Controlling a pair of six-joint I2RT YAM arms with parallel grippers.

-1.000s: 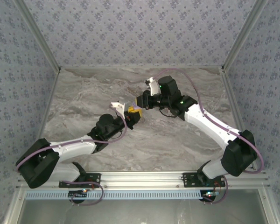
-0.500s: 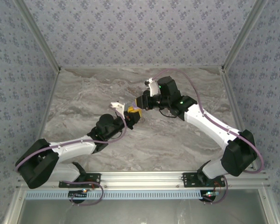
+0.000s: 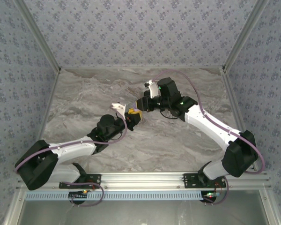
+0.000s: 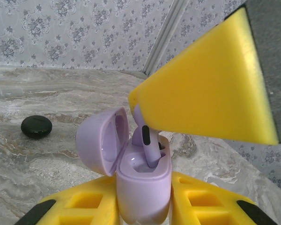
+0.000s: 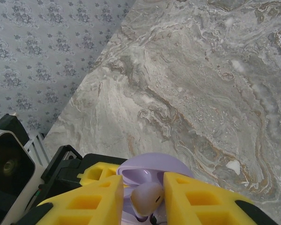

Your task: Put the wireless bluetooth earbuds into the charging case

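A pale purple charging case [image 4: 143, 185] stands upright with its lid [image 4: 100, 140] swung open to the left, and my left gripper [image 4: 143, 199] is shut on its body. A pale purple earbud [image 4: 149, 143] hangs stem-down, its lower end inside a well of the case. My right gripper [image 5: 144, 199] is slightly open around the bud's head [image 5: 146, 197], directly above the open case [image 5: 152, 165]. In the top view the left gripper [image 3: 131, 116] and the right gripper [image 3: 140, 107] meet at the table's middle. Another earbud sits in the case.
A closed black case [image 4: 36, 127] lies on the marble table [image 4: 47, 178] to the left behind the purple case. Patterned walls enclose the table on three sides. Open marble surface [image 5: 215, 84] stretches beyond the right gripper.
The right gripper has shifted slightly left and down toward the left gripper, bringing the purple earbud closer into the open case. The left arm has stayed nearly still.
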